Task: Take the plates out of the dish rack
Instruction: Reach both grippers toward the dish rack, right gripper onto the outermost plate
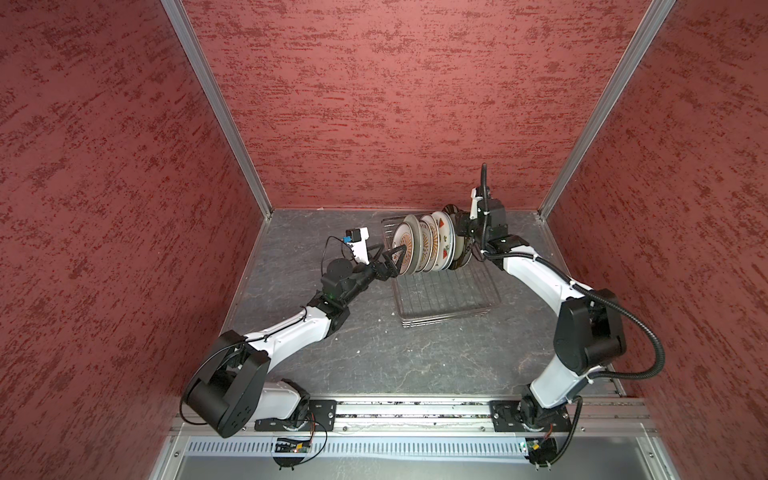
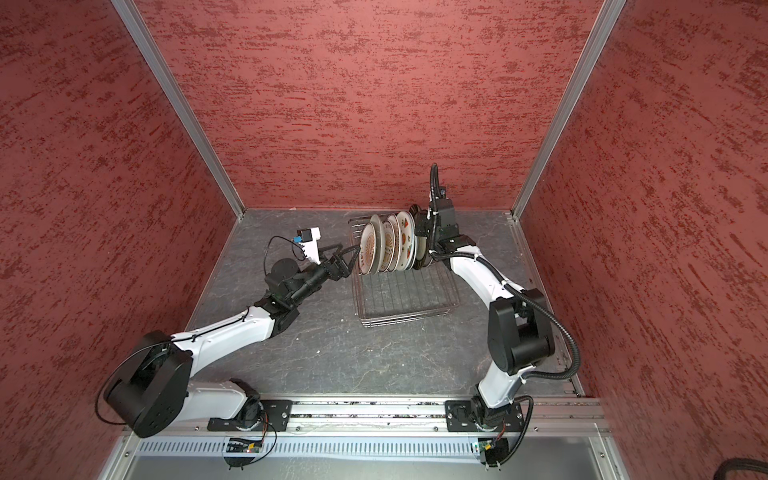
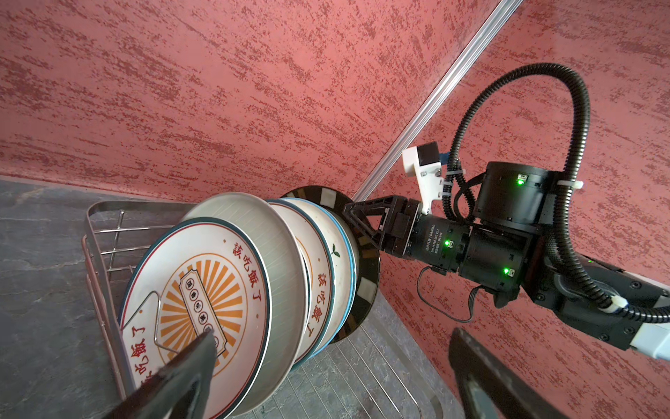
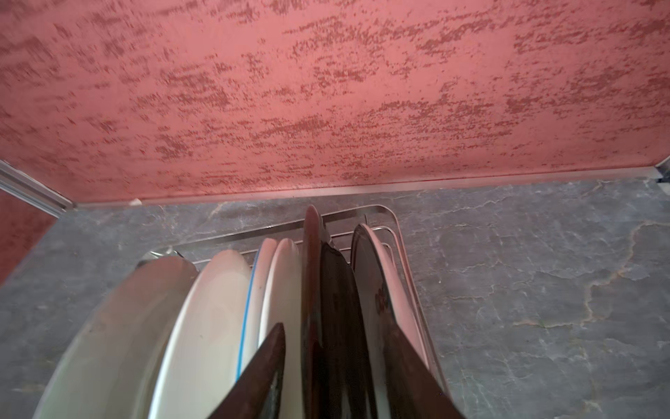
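Observation:
Several plates point(image 1: 424, 245) point(image 2: 386, 245) stand on edge in a row at the far end of the silver wire dish rack point(image 1: 449, 299) point(image 2: 407, 299). Nearest my left gripper point(image 1: 395, 259) point(image 3: 333, 366) is a white plate with an orange sunburst point(image 3: 203, 290). That gripper is open and holds nothing, with one finger in front of the plate's face. At the other end my right gripper point(image 1: 459, 232) point(image 4: 334, 328) point(image 3: 353, 221) straddles the dark-striped plate point(image 4: 311, 290) point(image 3: 366, 286). Its jaws are narrowed, and a thin gap shows beside one finger.
Red textured walls close in the grey stone-look table point(image 1: 374, 357) on three sides, with aluminium corner posts point(image 1: 552, 199). The near half of the rack holds no plates. The right arm's black cable hose point(image 3: 565, 109) loops above its wrist. A metal rail point(image 1: 415, 415) runs along the front.

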Tool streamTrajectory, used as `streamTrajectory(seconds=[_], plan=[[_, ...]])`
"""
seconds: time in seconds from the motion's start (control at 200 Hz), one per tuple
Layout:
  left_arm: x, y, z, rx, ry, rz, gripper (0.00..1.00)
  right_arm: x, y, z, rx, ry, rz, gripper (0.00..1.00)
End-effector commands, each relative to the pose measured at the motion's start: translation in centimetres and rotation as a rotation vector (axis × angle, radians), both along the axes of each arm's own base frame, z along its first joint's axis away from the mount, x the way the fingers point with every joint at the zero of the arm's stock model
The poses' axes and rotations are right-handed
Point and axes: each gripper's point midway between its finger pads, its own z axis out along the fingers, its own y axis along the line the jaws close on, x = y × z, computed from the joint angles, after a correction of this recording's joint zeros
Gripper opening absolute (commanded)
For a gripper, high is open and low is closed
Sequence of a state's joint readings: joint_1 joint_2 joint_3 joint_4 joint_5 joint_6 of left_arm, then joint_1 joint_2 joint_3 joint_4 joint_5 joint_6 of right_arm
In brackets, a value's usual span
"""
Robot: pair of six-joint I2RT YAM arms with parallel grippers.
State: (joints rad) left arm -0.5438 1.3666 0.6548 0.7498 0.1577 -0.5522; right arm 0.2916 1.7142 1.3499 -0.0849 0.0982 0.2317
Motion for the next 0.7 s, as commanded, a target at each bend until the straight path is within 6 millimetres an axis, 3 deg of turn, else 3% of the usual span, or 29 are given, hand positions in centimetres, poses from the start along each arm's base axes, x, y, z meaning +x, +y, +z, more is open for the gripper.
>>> streamTrajectory(seconds=[0.0, 0.18, 0.396, 0.691], plan=[[0.5, -0.5, 0.8, -0.02, -0.013, -0.002, 1.0, 0.5, 0.0, 0.8, -0.041, 0.0, -0.015, 0.42], [0.7, -0.5, 0.7, -0.016, -0.005, 0.008, 0.99, 0.5, -0.2, -0.5, -0.102, 0.057, -0.057, 0.38], [0.3, -0.8, 0.6, -0.005, -0.013, -0.02, 0.99, -0.8, 1.1, -2.0, -0.105, 0.092, -0.044, 0.35], [-0.3, -0.8, 0.5, -0.01, -0.02, -0.037, 1.0, -1.5, 0.1, -3.5, -0.132, 0.121, -0.093, 0.28]])
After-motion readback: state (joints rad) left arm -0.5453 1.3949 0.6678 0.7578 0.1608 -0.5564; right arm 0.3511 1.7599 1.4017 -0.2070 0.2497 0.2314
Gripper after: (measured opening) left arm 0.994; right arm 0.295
